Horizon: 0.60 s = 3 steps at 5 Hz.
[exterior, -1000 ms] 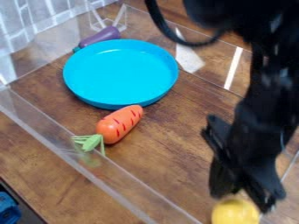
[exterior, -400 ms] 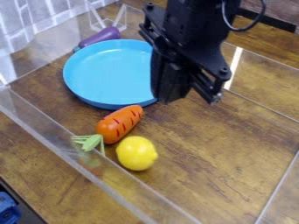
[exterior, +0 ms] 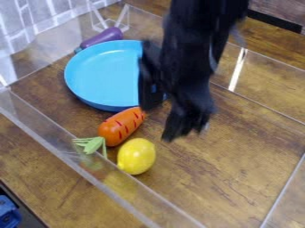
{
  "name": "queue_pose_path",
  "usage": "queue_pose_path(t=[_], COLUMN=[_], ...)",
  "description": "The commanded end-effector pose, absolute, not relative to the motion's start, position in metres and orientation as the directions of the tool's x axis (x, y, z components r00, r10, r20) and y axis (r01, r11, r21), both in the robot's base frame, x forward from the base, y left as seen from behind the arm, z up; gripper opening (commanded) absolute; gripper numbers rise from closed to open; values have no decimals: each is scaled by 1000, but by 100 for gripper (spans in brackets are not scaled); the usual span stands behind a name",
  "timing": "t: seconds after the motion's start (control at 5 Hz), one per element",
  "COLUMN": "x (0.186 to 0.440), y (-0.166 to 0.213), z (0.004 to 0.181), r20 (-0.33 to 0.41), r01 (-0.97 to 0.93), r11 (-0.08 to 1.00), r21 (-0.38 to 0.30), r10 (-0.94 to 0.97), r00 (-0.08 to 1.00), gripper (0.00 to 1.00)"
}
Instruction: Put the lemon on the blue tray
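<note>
The lemon [exterior: 136, 156] lies on the wooden table near the front, touching or almost touching the orange carrot [exterior: 123, 126] behind it. The blue tray [exterior: 105, 75] sits empty at the back left. My black gripper [exterior: 162, 119] is blurred and hangs over the tray's right edge and the carrot, above and behind the lemon. Its fingers [exterior: 150, 91] stand apart with nothing between them.
The carrot's green leaves [exterior: 88, 145] point toward the front left. A purple object [exterior: 103, 36] lies behind the tray. Clear plastic walls [exterior: 48, 134] border the table at the left and front. Bare wood stretches to the right.
The lemon was at the front right corner under the gripper a second ago; it now lies beside the carrot. The gripper moved back to the tray's edge, then lowered, its fingers now apart.
</note>
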<state>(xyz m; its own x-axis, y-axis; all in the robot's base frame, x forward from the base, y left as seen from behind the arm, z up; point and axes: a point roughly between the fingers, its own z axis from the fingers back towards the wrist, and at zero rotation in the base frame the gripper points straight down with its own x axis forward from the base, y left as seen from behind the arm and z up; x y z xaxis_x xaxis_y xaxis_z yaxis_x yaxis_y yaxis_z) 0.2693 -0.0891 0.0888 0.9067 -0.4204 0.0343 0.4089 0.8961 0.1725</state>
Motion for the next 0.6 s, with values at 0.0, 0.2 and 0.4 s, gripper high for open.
queue_pose_path(t=[0.0,0.2,0.4], x=[278,286,291], y=[-84,-69,-57], z=[62,58,56], r20=[71,57,47], r01=[435,502,544], r11=[883,842,812], r21=[178,197,209], r10=[-452,-522,-564], r00=[889,851,824], gripper=[100,100,100])
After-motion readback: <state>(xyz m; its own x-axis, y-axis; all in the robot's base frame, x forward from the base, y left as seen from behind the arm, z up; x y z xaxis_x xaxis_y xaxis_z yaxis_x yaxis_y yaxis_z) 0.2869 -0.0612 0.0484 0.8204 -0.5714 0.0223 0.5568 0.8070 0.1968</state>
